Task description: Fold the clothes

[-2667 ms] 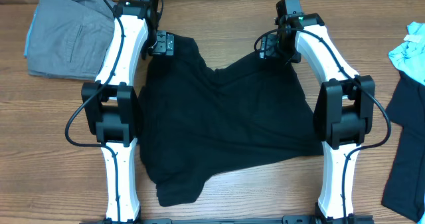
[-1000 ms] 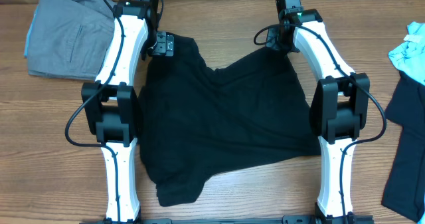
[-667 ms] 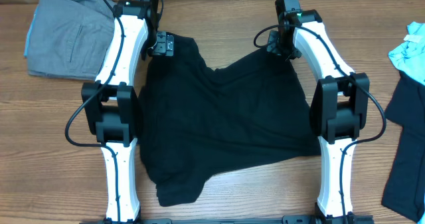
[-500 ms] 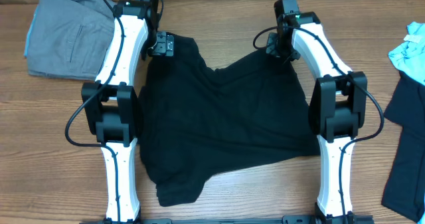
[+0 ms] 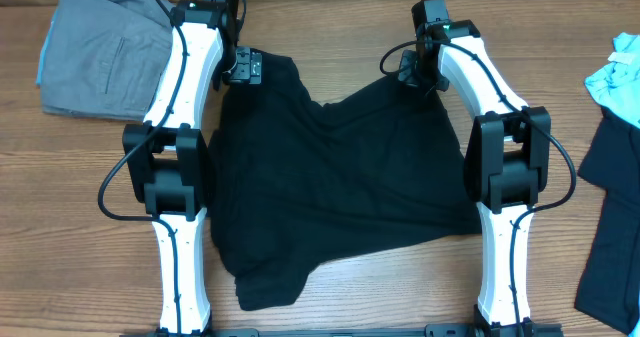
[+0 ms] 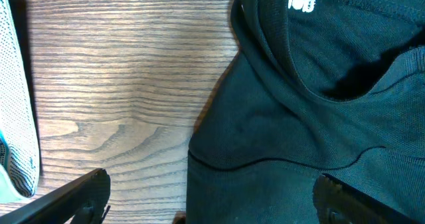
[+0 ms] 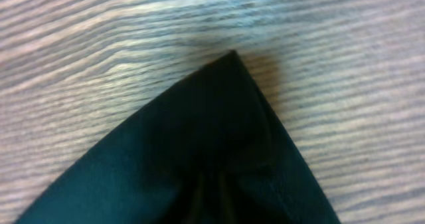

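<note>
Two arms reach up either side of one black shirt point(image 5: 340, 187), which lies spread and rumpled on the middle of a wooden table point(image 5: 330, 27) with a pale brown, streaky grain. Its cloth is soft, matte and finely knit, with stitched hems, loose folds across the body and a ragged outline that narrows toward the near edge. Seen from the left wrist, a small white logo point(image 6: 301, 1) sits near a rolled fold at the top, and a curved seam runs across the lower part. The left pincer point(image 5: 243, 67) hangs at the shirt's far left corner with its dark fingers point(image 6: 73, 197) spread wide, one over bare wood and the other over the cloth, gripping nothing. The right pincer point(image 5: 405, 69) is at the far right corner, pressed together; in its wrist view the fingers are out of sight, but a pointed tip of the shirt lies on the wood and the fabric gathers into tight creases toward the lower edge, so it is pinching that corner. A grey folded garment point(image 5: 95, 52) with a pocket seam lies at the far left, well apart from the shirt, while a light blue garment point(image 5: 615, 77) and another black garment point(image 5: 610, 237) lie at the right edge
</note>
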Action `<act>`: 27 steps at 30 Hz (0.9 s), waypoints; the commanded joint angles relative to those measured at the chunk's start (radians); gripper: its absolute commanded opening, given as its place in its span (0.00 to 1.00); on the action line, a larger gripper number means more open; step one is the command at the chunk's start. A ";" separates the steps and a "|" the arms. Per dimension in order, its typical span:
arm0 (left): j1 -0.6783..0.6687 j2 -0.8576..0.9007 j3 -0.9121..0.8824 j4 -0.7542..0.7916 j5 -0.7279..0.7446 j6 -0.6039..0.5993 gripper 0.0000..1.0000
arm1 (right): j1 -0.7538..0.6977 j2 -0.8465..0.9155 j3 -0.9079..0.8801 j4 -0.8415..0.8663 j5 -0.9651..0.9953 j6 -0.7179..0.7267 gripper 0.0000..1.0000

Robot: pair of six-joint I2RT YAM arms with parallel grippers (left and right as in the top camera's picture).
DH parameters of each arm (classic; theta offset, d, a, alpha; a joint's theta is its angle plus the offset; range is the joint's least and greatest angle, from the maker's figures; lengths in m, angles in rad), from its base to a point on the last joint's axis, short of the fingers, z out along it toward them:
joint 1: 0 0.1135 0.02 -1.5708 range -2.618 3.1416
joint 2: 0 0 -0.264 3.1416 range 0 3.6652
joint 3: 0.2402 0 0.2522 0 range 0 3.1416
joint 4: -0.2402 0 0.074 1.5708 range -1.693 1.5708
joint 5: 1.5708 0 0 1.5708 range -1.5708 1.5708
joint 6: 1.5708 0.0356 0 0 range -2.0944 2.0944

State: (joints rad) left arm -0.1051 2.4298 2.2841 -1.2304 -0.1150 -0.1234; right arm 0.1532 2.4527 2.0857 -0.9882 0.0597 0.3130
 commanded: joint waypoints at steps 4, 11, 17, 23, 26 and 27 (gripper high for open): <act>-0.006 -0.003 0.021 0.003 0.012 -0.004 1.00 | 0.003 0.018 -0.003 0.014 0.012 0.030 0.04; -0.005 -0.003 0.021 0.004 0.011 -0.004 1.00 | -0.011 0.016 0.059 0.037 0.016 0.032 0.04; -0.005 -0.003 0.021 0.015 0.011 -0.004 1.00 | -0.049 0.016 0.180 0.037 0.017 0.033 0.04; -0.006 -0.003 0.021 0.018 0.012 -0.004 1.00 | -0.072 0.016 0.192 -0.047 -0.008 0.031 0.15; -0.006 -0.003 0.021 0.027 0.013 -0.005 1.00 | -0.068 0.016 0.175 -0.123 -0.037 0.028 0.41; -0.006 -0.003 0.021 0.028 0.013 -0.005 1.00 | -0.064 0.016 0.171 -0.144 -0.052 0.028 0.42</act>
State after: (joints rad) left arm -0.1051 2.4298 2.2841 -1.2083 -0.1150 -0.1238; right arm 0.0757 2.4676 2.2616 -1.0946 0.0517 0.3393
